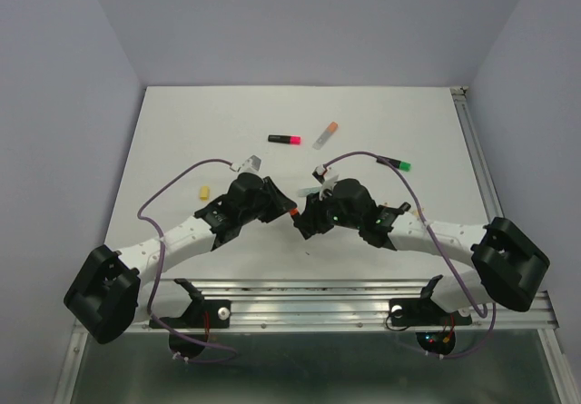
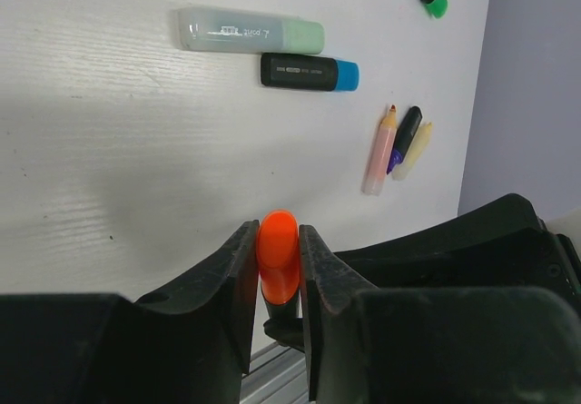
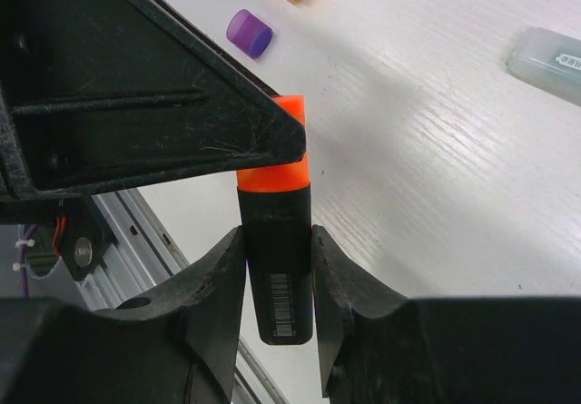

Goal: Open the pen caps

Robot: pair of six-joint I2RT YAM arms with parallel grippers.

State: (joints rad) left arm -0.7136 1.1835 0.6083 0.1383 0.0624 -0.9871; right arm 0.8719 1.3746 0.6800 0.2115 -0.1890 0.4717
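Left tool (image 2: 277, 233): clamped on orange pen cap (image 2: 278, 257).
Right tool (image 3: 278, 245): clamped on same pen's black barrel (image 3: 277, 300).
Place: centre of top view, near bench (image 1: 182, 132) front edge.
Room: widest over bench upper left.

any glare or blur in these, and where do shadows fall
Left wrist: soft sheen on the orange plastic cap, dim shadow over the white table at left. Right wrist: barcode on the black pen barrel sharp. Top external: even light, no glare.
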